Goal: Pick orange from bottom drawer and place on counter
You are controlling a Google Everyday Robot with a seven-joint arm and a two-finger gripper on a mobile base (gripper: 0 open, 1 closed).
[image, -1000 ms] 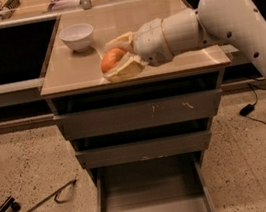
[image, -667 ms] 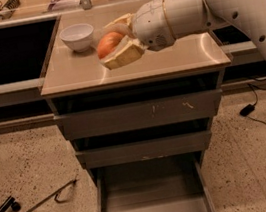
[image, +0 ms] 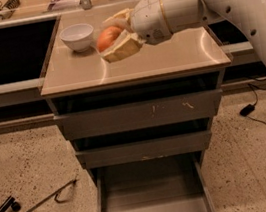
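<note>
We can read no lettering, number, brand or sign anywhere: none on the glossy beige-tan counter top (image: 165, 54), the scuffed grey drawer fronts (image: 139, 114) or the small white bowl (image: 77, 36). The cream two-finger gripper (image: 115, 39), over that counter top just beside the bowl with its fingers clasped around the small round orange fruit (image: 107, 37), bears no mark we can make out either.

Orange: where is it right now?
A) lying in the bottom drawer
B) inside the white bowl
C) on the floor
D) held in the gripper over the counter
D: the orange sits between the fingers of the gripper over the counter, just right of the white bowl, while the bottom drawer stands open below.
</note>
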